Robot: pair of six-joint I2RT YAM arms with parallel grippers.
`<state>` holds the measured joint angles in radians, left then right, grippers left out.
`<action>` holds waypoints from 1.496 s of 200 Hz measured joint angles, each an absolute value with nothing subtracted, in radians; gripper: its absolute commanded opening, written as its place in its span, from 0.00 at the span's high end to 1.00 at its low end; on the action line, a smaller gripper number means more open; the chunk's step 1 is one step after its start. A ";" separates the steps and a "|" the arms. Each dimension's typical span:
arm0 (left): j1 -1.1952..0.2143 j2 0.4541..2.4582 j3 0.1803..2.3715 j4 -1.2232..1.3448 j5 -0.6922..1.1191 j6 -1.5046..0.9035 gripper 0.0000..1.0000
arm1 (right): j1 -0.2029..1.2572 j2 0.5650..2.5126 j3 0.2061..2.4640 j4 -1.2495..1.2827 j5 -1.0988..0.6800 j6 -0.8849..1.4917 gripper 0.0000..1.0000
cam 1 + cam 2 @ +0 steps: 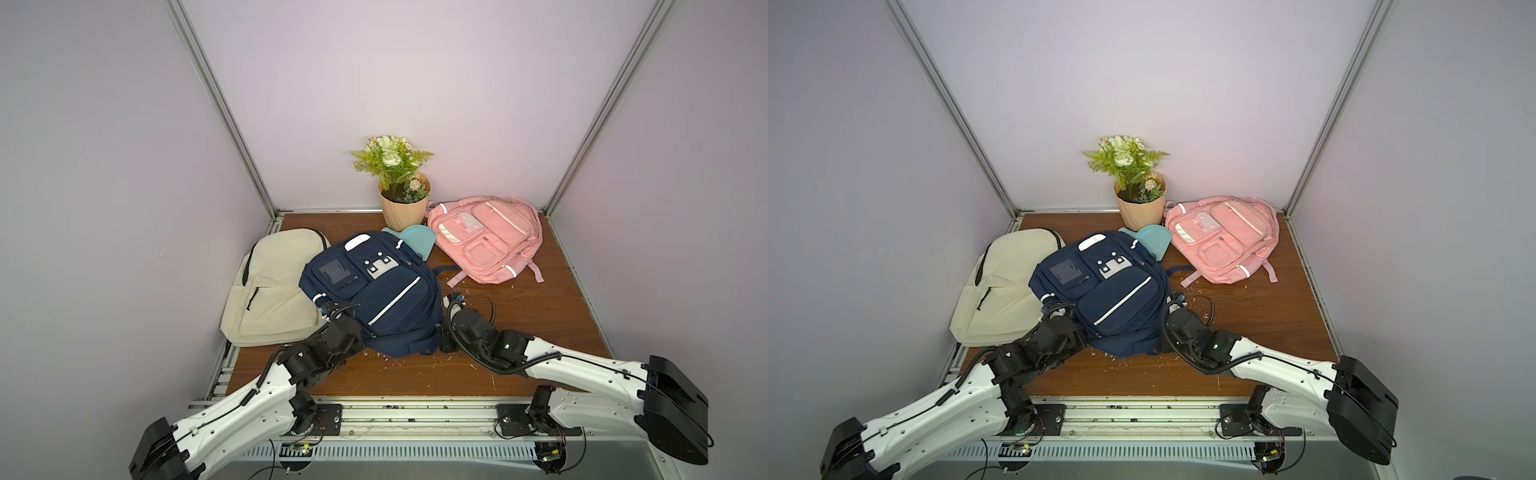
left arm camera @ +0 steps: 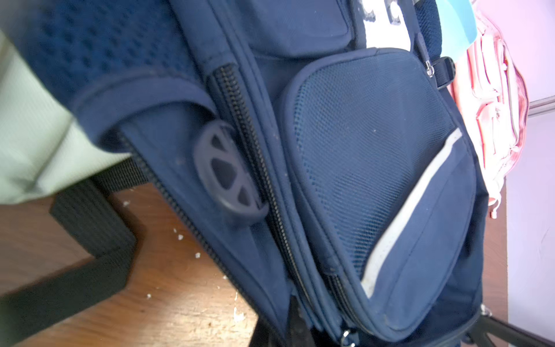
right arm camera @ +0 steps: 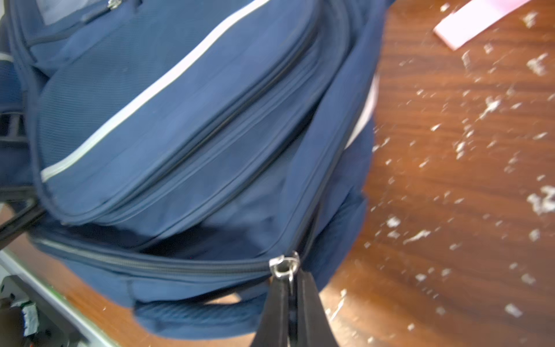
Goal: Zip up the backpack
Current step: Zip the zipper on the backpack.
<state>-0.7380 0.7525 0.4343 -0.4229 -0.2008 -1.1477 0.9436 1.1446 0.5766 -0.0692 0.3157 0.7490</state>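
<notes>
While the right gripper (image 3: 290, 282) pinches the zipper pull (image 3: 282, 266) at four o'clock on the navy backpack (image 1: 374, 291), zipping seems partway. Left gripper (image 1: 326, 309), at eight o'clock, is closed; its hold is unclear.

Top views: soft diffuse light is coming from overhead. The back wall (image 1: 415, 83) is glowing brightest and the side walls are falling off greyer. Only faint shadows are sitting under the navy backpack (image 1: 374, 291) and the arms on the bench (image 1: 540, 324). The wide-angle lens is splaying the frame posts (image 1: 942, 104) outward.

Left wrist view: the beige backpack (image 2: 33, 135) and the nearest mesh are going soft, and the white patch (image 2: 384, 27) is blowing out.

Right wrist view: motion blur is smearing the white flecks (image 3: 492, 105) on the wood. The zipper slider (image 3: 283, 266) is reading fairly sharp, and glare is pooling beside the fingers (image 3: 273, 315).
</notes>
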 measured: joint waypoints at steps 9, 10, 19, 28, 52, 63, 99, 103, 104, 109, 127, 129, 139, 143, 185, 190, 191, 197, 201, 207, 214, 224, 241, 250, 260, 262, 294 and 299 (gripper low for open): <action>-0.706 0.757 0.448 -0.427 -0.176 -1.119 1.00 | 0.922 1.145 0.578 -0.068 0.295 0.736 1.00; -0.702 0.758 0.450 -0.428 -0.174 -1.115 1.00 | 0.921 1.145 0.578 -0.068 0.294 0.735 1.00; -0.667 0.767 0.464 -0.431 -0.155 -1.084 1.00 | 0.915 1.144 0.580 -0.064 0.278 0.723 1.00; -0.631 0.776 0.476 -0.435 -0.135 -1.060 1.00 | 0.914 1.144 0.583 -0.056 0.263 0.713 1.00; -0.516 0.807 0.498 -0.441 -0.084 -0.986 0.96 | 0.924 1.133 0.580 -0.008 0.210 0.686 1.00; -0.459 0.828 0.510 -0.451 -0.058 -0.952 0.91 | 0.953 1.124 0.573 0.022 0.201 0.680 1.00; -0.350 0.889 0.596 -0.510 -0.137 -0.854 0.56 | 1.158 1.146 0.575 0.066 0.248 0.680 1.00; -0.346 0.891 0.608 -0.514 -0.150 -0.839 0.48 | 1.178 1.162 0.581 0.061 0.257 0.682 1.00; -0.345 0.891 0.612 -0.516 -0.156 -0.838 0.46 | 1.180 1.164 0.582 0.060 0.258 0.682 1.00; -0.341 0.892 0.628 -0.519 -0.164 -0.816 0.36 | 1.198 1.186 0.592 0.053 0.266 0.685 1.00; -0.346 0.878 0.654 -0.514 -0.180 -0.773 0.27 | 1.234 1.254 0.632 0.036 0.286 0.695 1.00; -0.349 0.874 0.654 -0.514 -0.184 -0.773 0.26 | 1.236 1.259 0.636 0.034 0.289 0.696 1.00; -0.378 0.851 0.651 -0.521 -0.192 -0.764 0.24 | 1.238 1.270 0.653 0.026 0.305 0.697 1.00; -0.398 0.838 0.647 -0.521 -0.197 -0.762 0.24 | 1.238 1.271 0.660 0.021 0.312 0.698 1.00; -0.753 0.745 0.559 -0.434 -0.217 -0.733 0.24 | 1.235 1.269 0.724 -0.020 0.359 0.698 1.00; -0.808 0.749 0.547 -0.413 -0.223 -0.728 0.24 | 1.235 1.269 0.725 -0.022 0.362 0.698 1.00; -0.815 0.749 0.545 -0.410 -0.224 -0.728 0.24 | 1.235 1.269 0.725 -0.022 0.362 0.698 1.00; -0.876 0.761 0.532 -0.382 -0.229 -0.720 0.24 | 1.235 1.269 0.725 -0.022 0.364 0.698 1.00; -0.910 0.770 0.524 -0.363 -0.229 -0.714 0.24 | 1.235 1.269 0.725 -0.025 0.364 0.699 1.00; -0.951 0.783 0.515 -0.333 -0.229 -0.703 0.25 | 1.235 1.268 0.725 -0.028 0.366 0.701 1.00; -0.986 0.807 0.503 -0.294 -0.226 -0.690 0.25 | 1.236 1.266 0.725 -0.032 0.368 0.705 1.00; -1.013 0.832 0.482 -0.242 -0.221 -0.667 0.25 | 1.236 1.257 0.722 -0.034 0.371 0.712 1.00; -1.029 0.839 0.439 -0.161 -0.191 -0.615 0.25 | 1.235 1.230 0.713 -0.035 0.378 0.725 1.00; -1.032 0.838 0.421 -0.122 -0.166 -0.585 0.24 | 1.236 1.216 0.709 -0.036 0.385 0.731 1.00; -1.034 0.838 0.408 -0.087 -0.142 -0.558 0.24 | 1.235 1.201 0.707 -0.036 0.390 0.733 1.00; -1.034 0.839 0.406 -0.081 -0.138 -0.551 0.24 | 1.235 1.198 0.707 -0.037 0.390 0.734 1.00; -1.035 0.920 0.401 0.016 -0.062 -0.490 0.28 | 1.235 1.191 0.706 -0.043 0.389 0.732 1.00; -1.035 0.939 0.401 0.028 -0.054 -0.482 0.29 | 1.235 1.191 0.706 -0.045 0.389 0.732 1.00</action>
<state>-1.0351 0.9386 0.4011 0.0277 -0.0536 -0.4816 1.2346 1.1908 0.7063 -0.0448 0.3893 0.7322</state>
